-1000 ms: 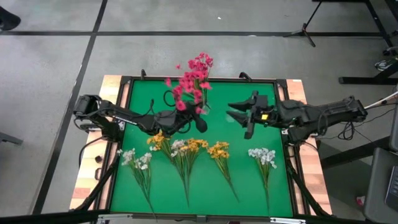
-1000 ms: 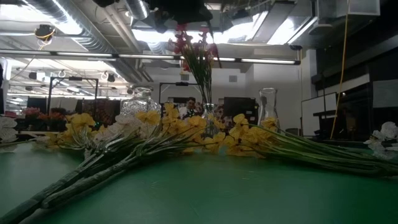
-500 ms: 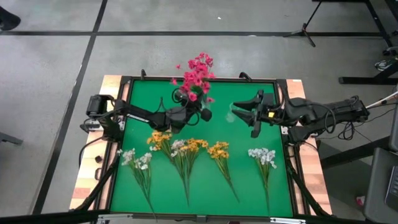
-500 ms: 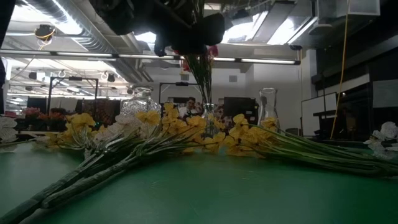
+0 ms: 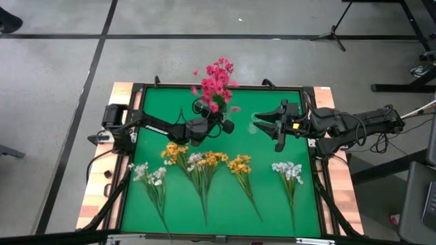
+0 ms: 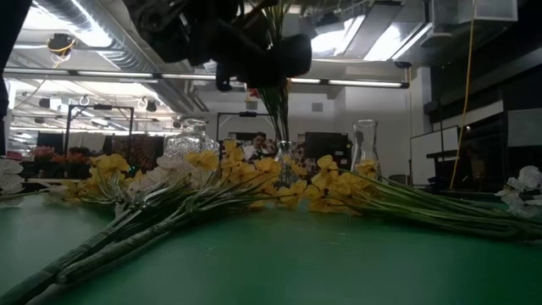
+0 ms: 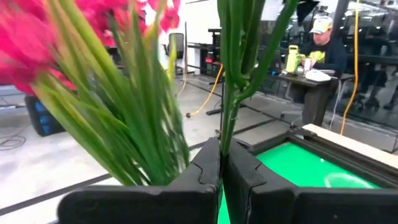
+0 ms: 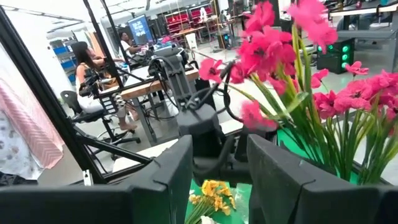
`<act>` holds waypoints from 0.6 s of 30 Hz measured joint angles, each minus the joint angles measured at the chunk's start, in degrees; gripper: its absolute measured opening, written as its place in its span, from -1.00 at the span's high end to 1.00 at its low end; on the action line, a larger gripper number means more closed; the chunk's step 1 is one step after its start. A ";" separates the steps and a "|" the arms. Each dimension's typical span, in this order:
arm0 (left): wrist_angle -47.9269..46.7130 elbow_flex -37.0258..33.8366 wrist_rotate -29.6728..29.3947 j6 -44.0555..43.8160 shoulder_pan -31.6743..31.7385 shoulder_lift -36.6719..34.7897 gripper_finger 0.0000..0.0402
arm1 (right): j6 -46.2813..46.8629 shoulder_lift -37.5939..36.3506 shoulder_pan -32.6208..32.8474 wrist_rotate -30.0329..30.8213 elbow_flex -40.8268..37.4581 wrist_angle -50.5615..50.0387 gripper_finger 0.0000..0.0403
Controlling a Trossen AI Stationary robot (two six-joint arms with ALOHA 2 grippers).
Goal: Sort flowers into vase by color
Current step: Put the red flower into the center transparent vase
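While pink flowers: stand up by desk's far edge.
L hand: pinched tight on a green stem.
R hand: half open, holds nothing.

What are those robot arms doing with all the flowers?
They are sorting fake flowers by colour. The left gripper is shut on a green stem of the magenta-pink flower bunch, which stands in a clear glass vase at the back of the green table. The right gripper hangs beside it, with nothing seen in it. The yellow-orange sprigs and white sprigs lie on the table, waiting.
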 joint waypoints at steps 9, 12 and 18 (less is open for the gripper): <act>0.09 -0.04 -2.44 0.31 0.00 0.99 1.00 | 0.00 0.00 0.00 -0.49 0.00 0.02 0.23; -0.46 -0.04 -2.42 0.20 0.07 1.00 1.00 | 0.00 0.00 0.00 -0.49 0.00 0.02 0.23; -2.33 -0.04 -0.73 -1.51 0.39 0.95 1.00 | 0.00 0.00 0.00 -0.49 0.00 0.02 0.23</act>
